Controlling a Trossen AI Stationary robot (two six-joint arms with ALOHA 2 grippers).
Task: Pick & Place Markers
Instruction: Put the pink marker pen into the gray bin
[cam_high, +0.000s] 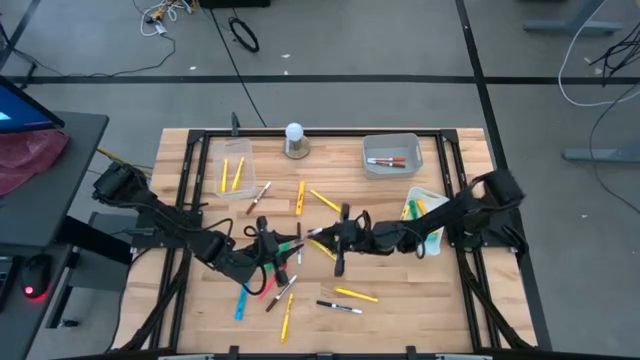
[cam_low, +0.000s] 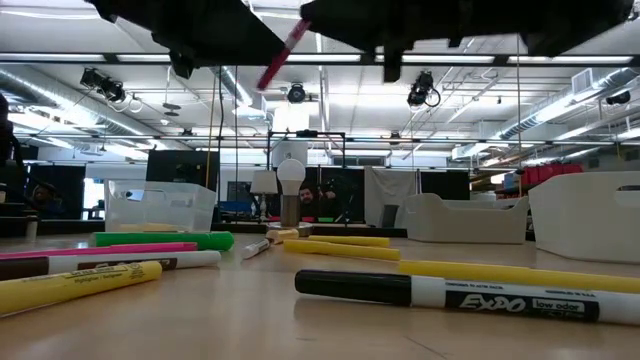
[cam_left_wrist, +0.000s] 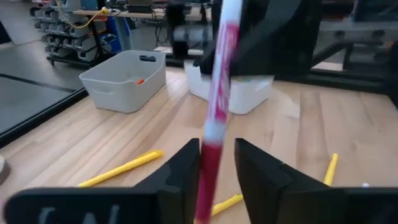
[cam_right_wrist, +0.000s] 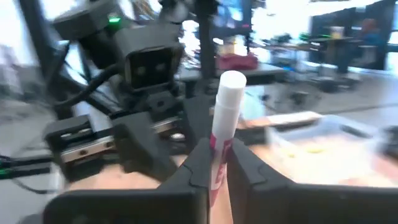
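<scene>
Above the middle of the counter (cam_high: 400, 300), the right pincer (cam_right_wrist: 217, 163) is clenched on a pink-and-white marker (cam_left_wrist: 219, 106) whose other end stands between the left pincer (cam_left_wrist: 217, 165)'s slackened fingers.

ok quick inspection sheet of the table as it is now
surface: wooden table, markers scattered mid-table
job's things: pink marker held up between both arms; yellow markers in clear tray; two markers in grey bin
clutter: white knob at far edge
pincers: right pincer shut on pink marker; left pincer around its other end, a gap showing on one side
cables: loose on floor
surroundings: open workshop, monitor and red cloth on side desk
</scene>
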